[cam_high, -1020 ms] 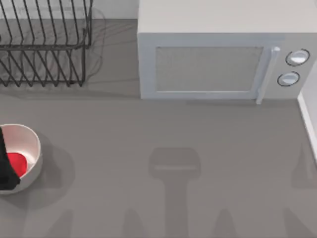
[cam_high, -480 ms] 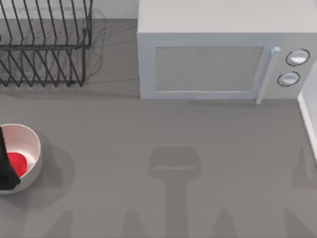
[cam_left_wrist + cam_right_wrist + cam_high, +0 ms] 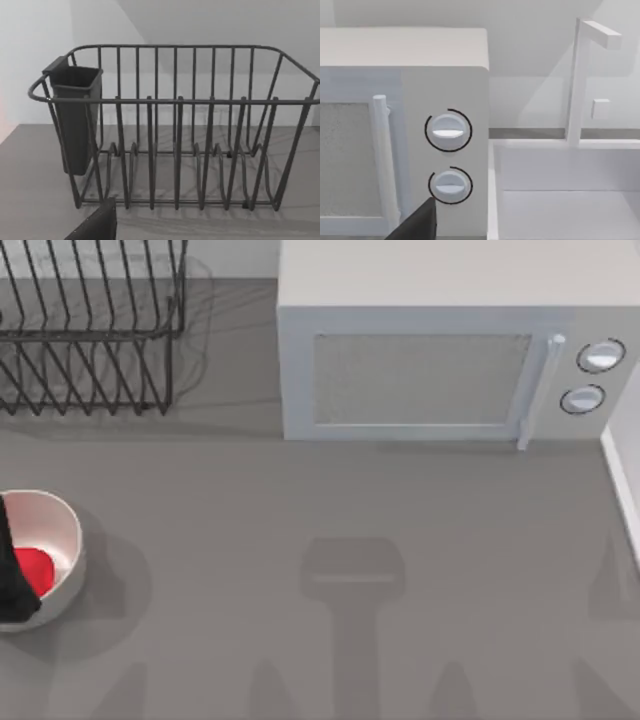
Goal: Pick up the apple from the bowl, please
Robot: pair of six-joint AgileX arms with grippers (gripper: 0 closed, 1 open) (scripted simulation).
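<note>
Because the apple (image 3: 33, 568) lies inside the bowl (image 3: 62, 515) at the table's left edge, the left gripper (image 3: 12, 580) is held over the bowl beside it, though whether its fingers are closed cannot be told.

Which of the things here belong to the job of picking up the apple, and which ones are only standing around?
Belong to the job:
- apple, lying in the bowl
- bowl, at the table's left edge
- left pincer, over the bowl beside the apple

Only standing around:
- microwave, door shut
- dish rack
- dark cup on the rack's end
</note>
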